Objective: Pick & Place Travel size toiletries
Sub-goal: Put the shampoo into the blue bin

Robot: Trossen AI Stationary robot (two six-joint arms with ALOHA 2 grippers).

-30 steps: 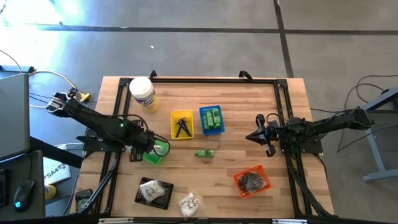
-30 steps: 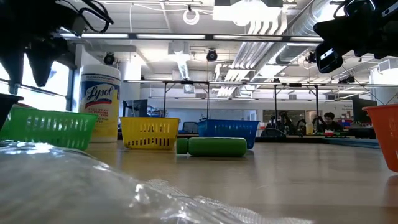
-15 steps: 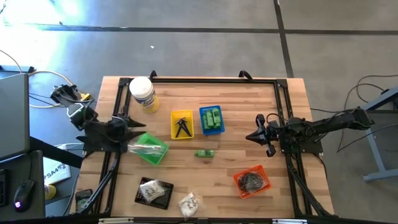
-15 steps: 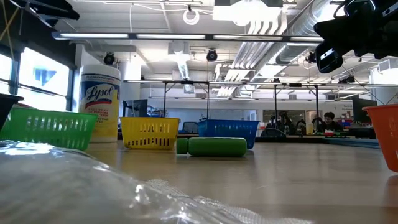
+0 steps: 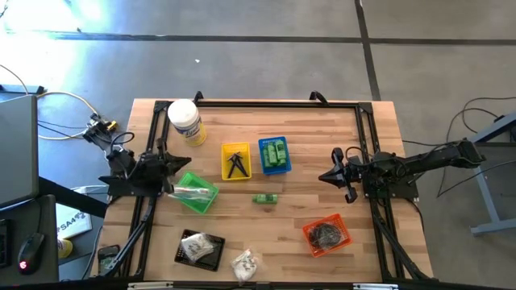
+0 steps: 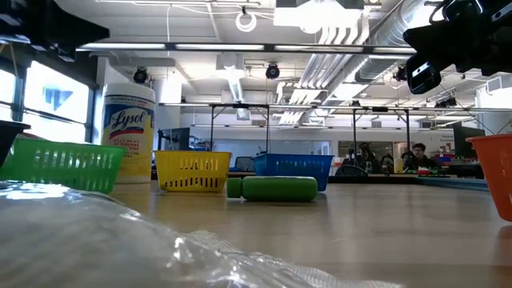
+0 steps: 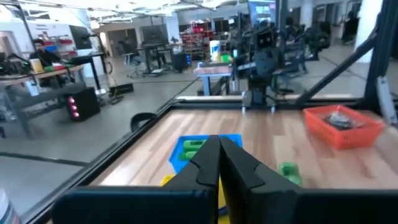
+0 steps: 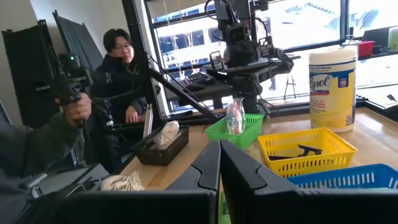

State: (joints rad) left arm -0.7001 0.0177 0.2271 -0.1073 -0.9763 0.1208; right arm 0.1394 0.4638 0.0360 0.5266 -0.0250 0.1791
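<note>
Pincers (image 7: 219,163) both pressed narrow and empty, waiting between picks, with loose green tube (image 5: 264,198) probably needing lifting next into blue basket (image 5: 274,155).

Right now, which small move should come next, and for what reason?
Probably the right gripper should swing toward the green tube and open its jaws. The tube lies alone on the bare table between the baskets, and like tubes already fill the blue basket. The left gripper has its jaws shut and sits at the table's left edge.
</note>
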